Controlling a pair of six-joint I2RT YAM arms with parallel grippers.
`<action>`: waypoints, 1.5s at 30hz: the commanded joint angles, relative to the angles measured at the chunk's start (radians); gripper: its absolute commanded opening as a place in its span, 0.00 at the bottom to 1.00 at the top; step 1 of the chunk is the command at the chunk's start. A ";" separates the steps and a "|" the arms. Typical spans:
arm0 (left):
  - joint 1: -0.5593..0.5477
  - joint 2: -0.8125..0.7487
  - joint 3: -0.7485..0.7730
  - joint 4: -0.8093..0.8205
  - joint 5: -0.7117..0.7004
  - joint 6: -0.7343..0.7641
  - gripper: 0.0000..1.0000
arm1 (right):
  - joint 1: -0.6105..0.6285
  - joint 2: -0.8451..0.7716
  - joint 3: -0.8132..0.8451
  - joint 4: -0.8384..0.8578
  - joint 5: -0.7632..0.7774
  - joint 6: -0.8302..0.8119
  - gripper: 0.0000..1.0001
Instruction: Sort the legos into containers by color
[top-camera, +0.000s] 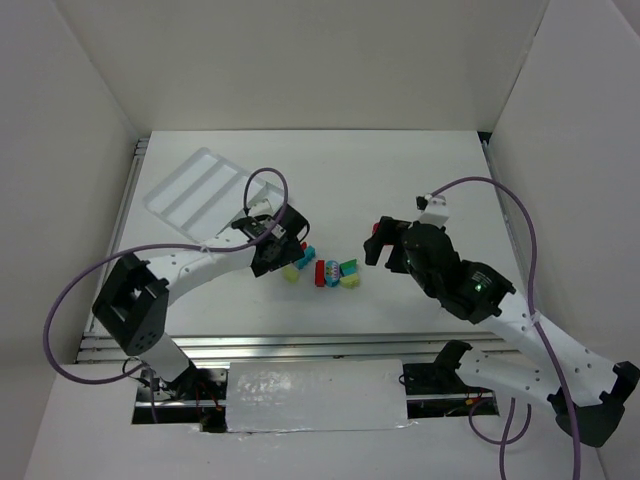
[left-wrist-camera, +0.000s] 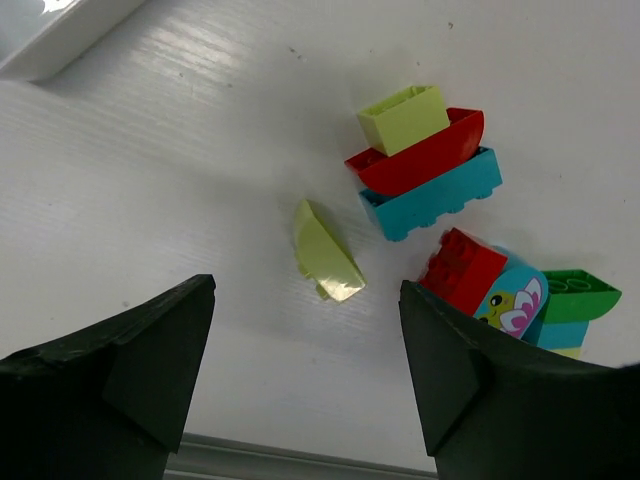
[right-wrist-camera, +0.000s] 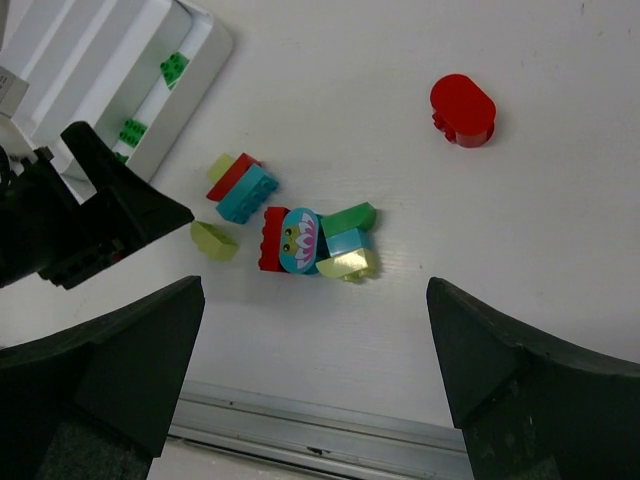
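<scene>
Loose legos lie mid-table in a cluster (top-camera: 325, 270). In the left wrist view there is a pale yellow curved brick (left-wrist-camera: 325, 252), a stack of yellow, red and teal bricks (left-wrist-camera: 420, 160), and a red brick joined to a teal printed piece (left-wrist-camera: 480, 285) beside a green brick (left-wrist-camera: 580, 295). A red rounded brick (right-wrist-camera: 462, 108) lies apart, to the right. The white tray (top-camera: 195, 190) holds three green bricks (right-wrist-camera: 173, 67) in one compartment. My left gripper (left-wrist-camera: 305, 300) is open and empty, just above the yellow curved brick. My right gripper (right-wrist-camera: 315, 300) is open and empty, to the right of the cluster.
A metal rail (right-wrist-camera: 320, 435) runs along the table's near edge. White walls enclose the table on three sides. The left gripper (right-wrist-camera: 110, 210) shows in the right wrist view, between the tray and the cluster.
</scene>
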 joint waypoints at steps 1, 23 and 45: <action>-0.009 0.060 0.064 0.000 -0.028 -0.064 0.86 | -0.001 -0.044 -0.042 -0.022 -0.001 -0.005 1.00; -0.012 0.235 0.020 0.049 0.004 -0.133 0.60 | -0.001 -0.080 -0.111 0.022 -0.020 -0.063 1.00; 0.393 -0.132 0.097 -0.062 -0.115 0.070 0.00 | -0.001 -0.065 -0.119 0.050 -0.052 -0.081 1.00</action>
